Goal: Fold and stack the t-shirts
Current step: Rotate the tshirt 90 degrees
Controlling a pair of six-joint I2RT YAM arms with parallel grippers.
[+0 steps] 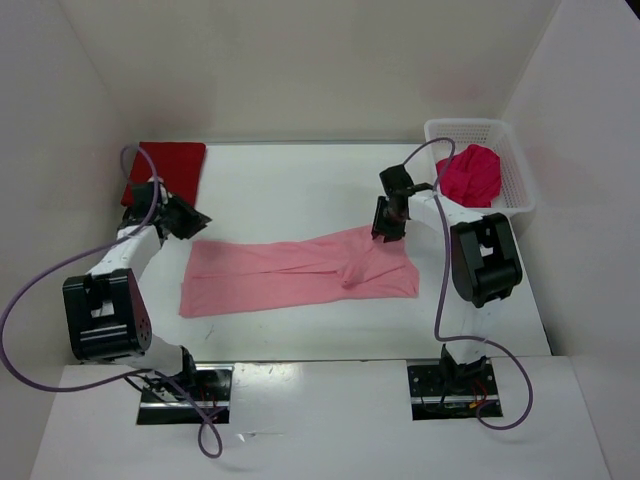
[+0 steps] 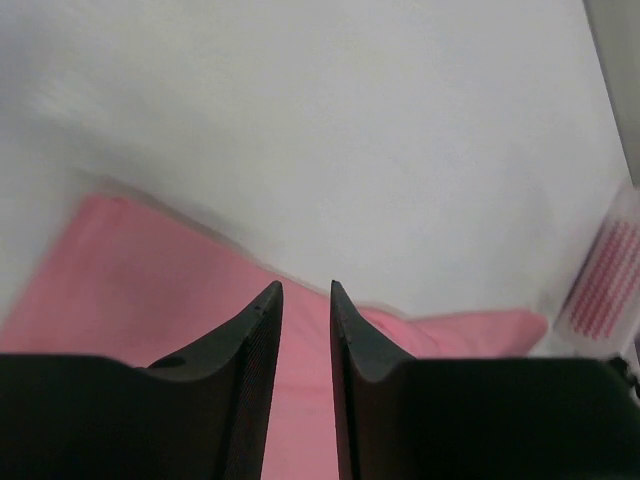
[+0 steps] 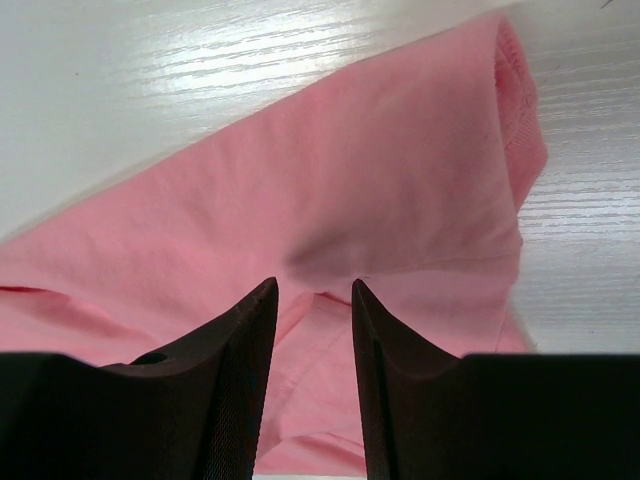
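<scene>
Counting from above: three shirts, one basket. A red shirt lies folded at the counter's far-left corner, a pink shirt is spread mid-counter, and a magenta shirt is bundled in the basket. The left arm bends toward the pink shirt's left end; the right arm reaches over its right part. Left wrist: left jaws narrowly apart, empty, above pink cloth. Right wrist: right jaws slightly apart, empty, over rumpled pink cloth.

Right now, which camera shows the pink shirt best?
The top external view: the whole light pink t-shirt lies spread on the table. The left wrist view catches only a blurry strip; the right wrist view shows one end close up, with folds.
</scene>
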